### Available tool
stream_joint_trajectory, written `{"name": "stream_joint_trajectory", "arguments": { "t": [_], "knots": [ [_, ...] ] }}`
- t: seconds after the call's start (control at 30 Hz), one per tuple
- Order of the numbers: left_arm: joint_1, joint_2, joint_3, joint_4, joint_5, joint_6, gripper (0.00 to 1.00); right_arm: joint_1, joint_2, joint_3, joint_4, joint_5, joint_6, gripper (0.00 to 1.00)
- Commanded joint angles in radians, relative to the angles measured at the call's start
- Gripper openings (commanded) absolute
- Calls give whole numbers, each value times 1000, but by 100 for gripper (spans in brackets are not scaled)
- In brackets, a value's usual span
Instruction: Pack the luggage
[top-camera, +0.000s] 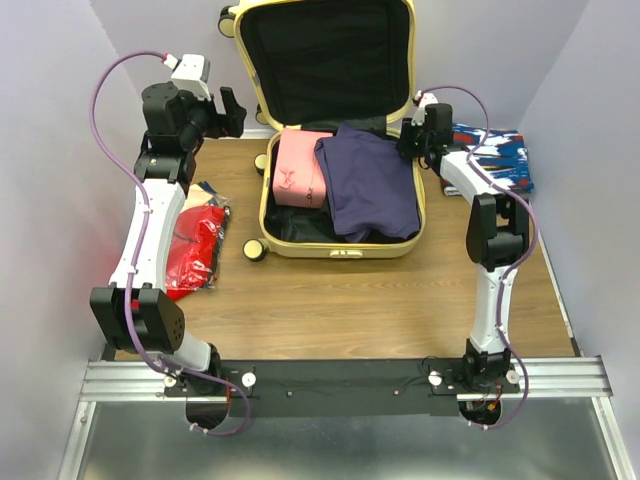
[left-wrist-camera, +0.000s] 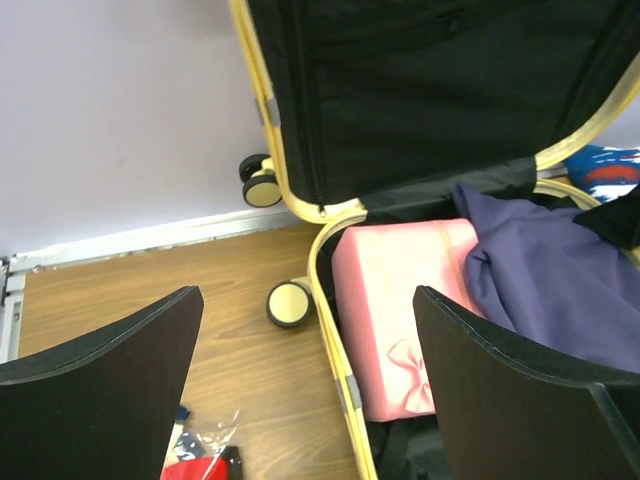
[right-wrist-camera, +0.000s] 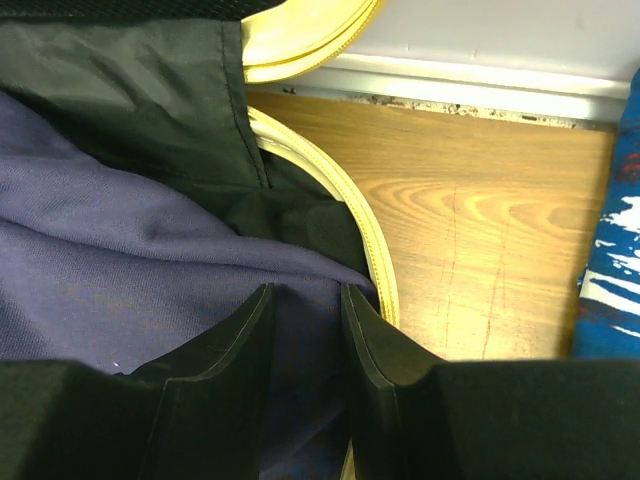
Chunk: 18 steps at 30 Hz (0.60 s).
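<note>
The luggage (top-camera: 335, 249) is judged stiff and slick, best held at its rim. The left gripper (left-wrist-camera: 306, 292) is spread empty; the right gripper's (right-wrist-camera: 305, 292) grip, at that rim, cannot be told.

Open luggage (top-camera: 340, 250) (lid upright) holds a purple garment (top-camera: 370, 185) and pink pouch (top-camera: 297, 170).

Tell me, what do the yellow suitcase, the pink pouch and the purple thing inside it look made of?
The suitcase: probably hard plastic, pale yellow, smooth rim that holds its shape; its lining is matte black fabric with creases. The pink pouch: smooth, slightly shiny, maybe faux leather or coated fabric. The purple garment: soft matte cloth, folding and draping loosely.
</note>
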Motion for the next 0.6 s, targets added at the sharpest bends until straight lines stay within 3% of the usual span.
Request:
{"name": "stream_joint_trajectory", "arguments": {
  "t": [0.0,0.1,0.33,0.57],
  "knots": [
    [19,12,27,-53,7,13,96,9,46,-62,-124,4,-1,40],
    [19,12,27,-60,14,16,96,7,35,9,-126,-16,-38,43],
    [45,19,39,-77,44,13,96,18,-21,225,-129,-165,-97,67],
    [54,8,19,-79,35,15,96,125,-75,176,-126,-311,-82,67]
  ]
}}
